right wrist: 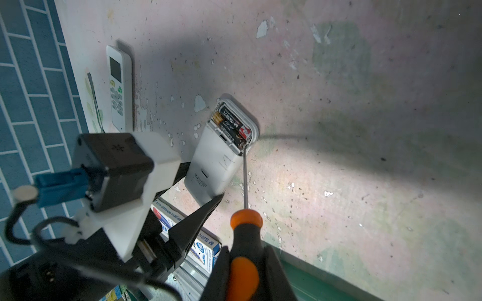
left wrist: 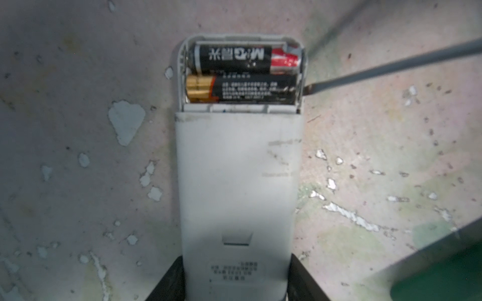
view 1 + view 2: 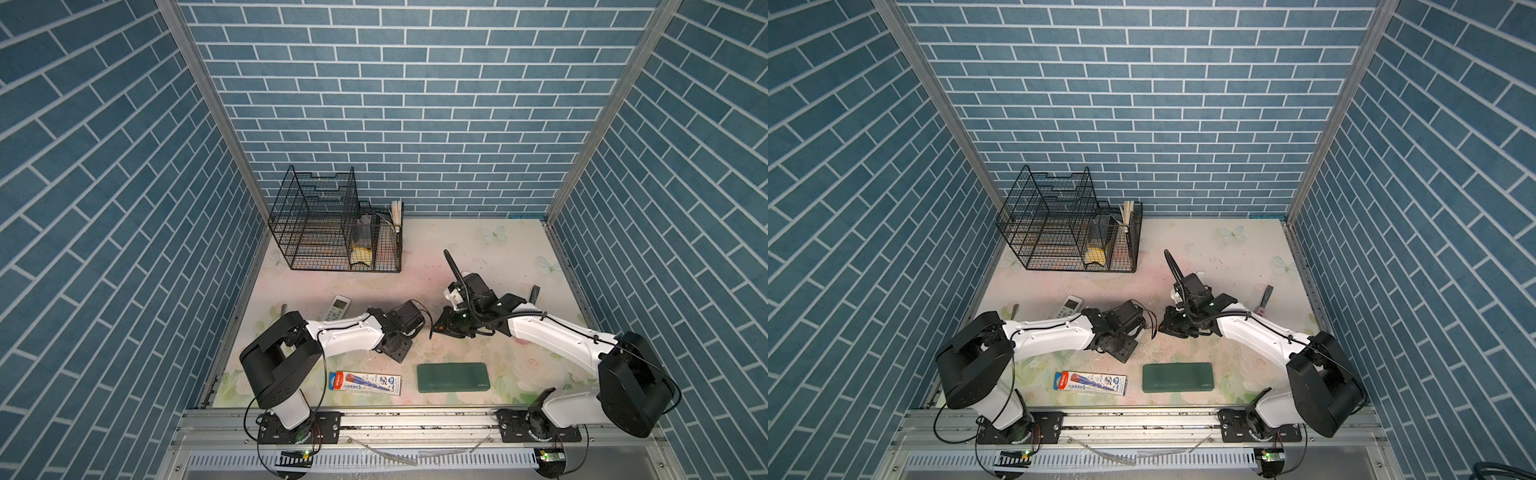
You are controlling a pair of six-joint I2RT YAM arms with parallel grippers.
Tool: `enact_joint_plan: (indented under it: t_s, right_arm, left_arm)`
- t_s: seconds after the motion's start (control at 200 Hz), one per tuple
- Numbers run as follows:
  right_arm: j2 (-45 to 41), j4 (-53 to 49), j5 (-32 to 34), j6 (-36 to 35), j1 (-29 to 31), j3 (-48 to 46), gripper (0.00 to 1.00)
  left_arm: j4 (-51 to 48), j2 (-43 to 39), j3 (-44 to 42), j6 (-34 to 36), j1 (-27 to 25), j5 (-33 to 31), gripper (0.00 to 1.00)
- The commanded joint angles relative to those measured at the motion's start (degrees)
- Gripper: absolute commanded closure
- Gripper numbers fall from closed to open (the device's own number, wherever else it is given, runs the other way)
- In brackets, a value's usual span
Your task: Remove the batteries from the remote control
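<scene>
The white remote control (image 2: 238, 182) lies back up on the table, its battery bay uncovered. Two batteries sit side by side in the bay: one black with a red end (image 2: 234, 60), one black with a gold end (image 2: 242, 88). My left gripper (image 2: 236, 263) is shut on the remote's lower body, a black finger on each side. My right gripper (image 1: 245, 265) is shut on the orange-and-black handle of a screwdriver (image 1: 245, 234). Its thin shaft (image 2: 391, 66) reaches the bay's side wall beside the gold-ended battery. In both top views the arms hide the remote.
A second white remote with a screen (image 3: 338, 306) lies face up behind my left arm. A black wire basket (image 3: 332, 232) stands at the back left. A dark green case (image 3: 454, 377) and a printed box (image 3: 365, 382) lie near the front edge. A small tool (image 3: 534, 295) lies at right.
</scene>
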Motion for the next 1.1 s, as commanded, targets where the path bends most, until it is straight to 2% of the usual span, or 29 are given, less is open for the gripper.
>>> enact_joint_plan:
  t_s: [0.0,1.095]
  right_arm:
    - [-0.09,2.32,-1.43,0.68,0.58,1.72,1.00]
    - [-0.36,-0.18,-0.64,-0.55,0.62,2.75,1.00]
  left_arm:
    - [4.57,5.28,-3.23,0.02,-1.41,4.59,0.75]
    - [4.64,5.81,-3.27,-0.13,-1.39,4.63,0.77]
